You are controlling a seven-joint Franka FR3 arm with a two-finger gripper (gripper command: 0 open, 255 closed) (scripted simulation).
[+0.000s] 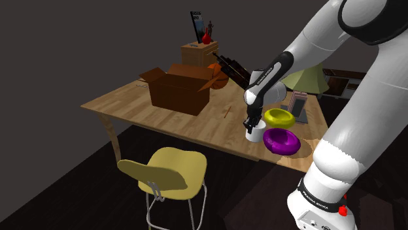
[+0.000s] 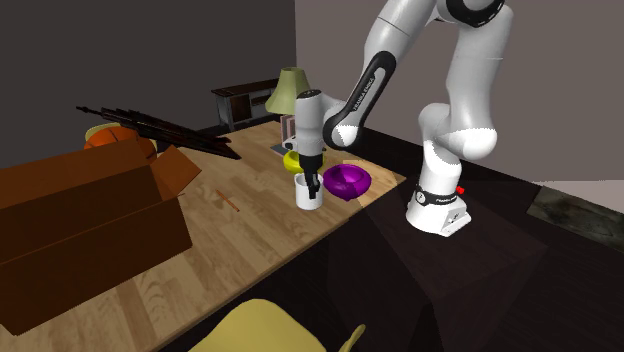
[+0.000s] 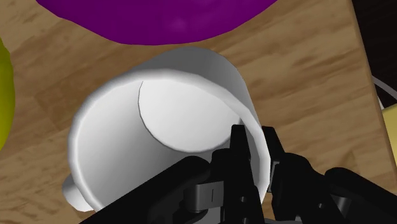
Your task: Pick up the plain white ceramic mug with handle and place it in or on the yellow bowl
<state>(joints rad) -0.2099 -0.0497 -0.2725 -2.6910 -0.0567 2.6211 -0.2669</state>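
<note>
The white mug (image 1: 254, 134) (image 2: 307, 192) (image 3: 159, 121) stands upright on the wooden table (image 1: 196, 124), near its front edge, with its handle (image 3: 72, 191) on the side away from the purple bowl. My gripper (image 1: 250, 125) (image 2: 313, 182) (image 3: 256, 149) comes down on the rim, shut on the mug's wall, one finger inside the mug and one outside. The yellow bowl (image 1: 279, 117) (image 2: 291, 160) (image 3: 4, 95) lies just behind the mug, close to it. In both outside views the mug's base seems to rest on the table.
A purple bowl (image 1: 282, 140) (image 2: 347, 180) (image 3: 172, 19) sits right beside the mug and the yellow bowl. An open cardboard box (image 1: 180, 88) (image 2: 80, 215) stands mid-table, with a lamp (image 1: 306, 78) (image 2: 288, 90) behind the bowls. A yellow chair (image 1: 167, 171) stands before the table.
</note>
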